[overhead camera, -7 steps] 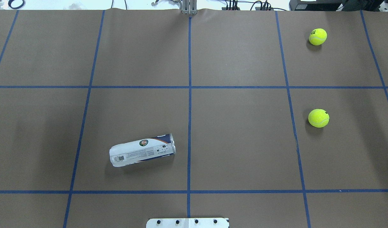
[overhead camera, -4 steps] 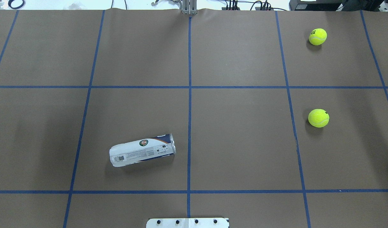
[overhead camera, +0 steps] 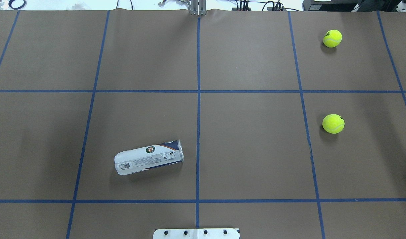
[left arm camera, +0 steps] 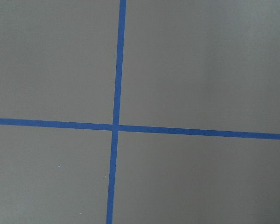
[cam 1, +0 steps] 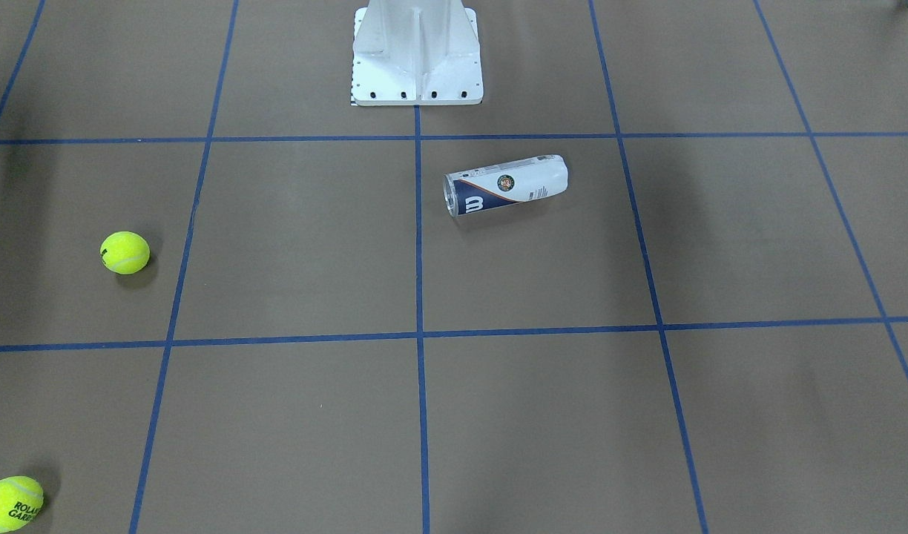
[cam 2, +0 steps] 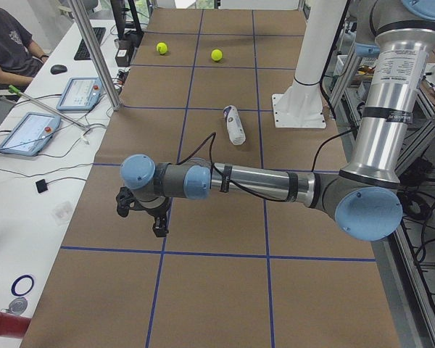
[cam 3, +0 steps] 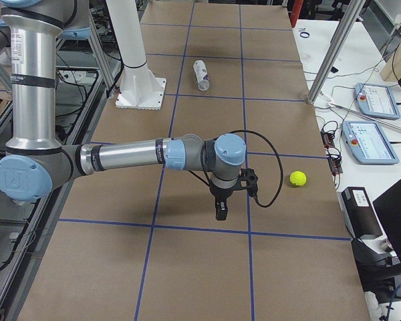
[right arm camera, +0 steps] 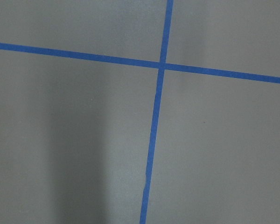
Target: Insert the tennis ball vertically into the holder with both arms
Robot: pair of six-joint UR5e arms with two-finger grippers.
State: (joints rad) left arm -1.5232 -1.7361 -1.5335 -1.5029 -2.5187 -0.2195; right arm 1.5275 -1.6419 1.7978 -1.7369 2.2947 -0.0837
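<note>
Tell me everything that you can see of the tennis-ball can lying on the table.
The holder is a clear plastic cylinder wrapped in a white and navy label with a white W logo, a round emblem and a barcode. It lies on its side on the brown table, its silver-rimmed open mouth toward the centre blue line, short of it. It looks empty. Only the table touches it.

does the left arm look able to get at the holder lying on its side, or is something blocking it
Probably yes. The holder lies on the robot's left half of the table, with nothing touching it. The left claw hangs over bare table, and nothing stands between the two.
</note>
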